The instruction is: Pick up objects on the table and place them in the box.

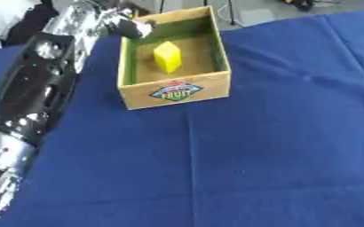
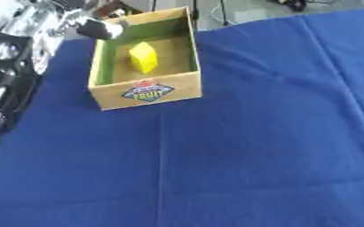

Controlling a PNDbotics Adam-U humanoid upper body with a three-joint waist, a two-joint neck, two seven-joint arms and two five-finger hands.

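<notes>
Blue cloth [image 1: 278,146] covered the whole table, creased in long shallow folds, and on it, toward the far side, stood a wooden box [image 1: 174,92] with a green-painted inner lining and a diamond-shaped label reading "FRUIT" [image 1: 175,91] on its near wall. The robot's left arm [image 1: 37,88], black and glossy with silver joints, ran up the left edge of both views from the lower corner to the box's far left corner. There the left hand [image 1: 131,25] sat at the rim, over or against the box's left wall; whether it touched the wood could not be told. Its fingers appeared only as a blurred dark and silver shape, so whether they were spread, curled or closed on anything could not be told either. Just beyond the hand toward the box's middle, lower than the hand and inside the walls, a yellow block [image 1: 167,56] rested on the box floor. It looked like a cube, and it stood apart from all four walls, nearer the far left than the near right. The block lay clear of the hand, with a strip of green lining and bare floor showing between them. The right hand appeared in neither view.
</notes>
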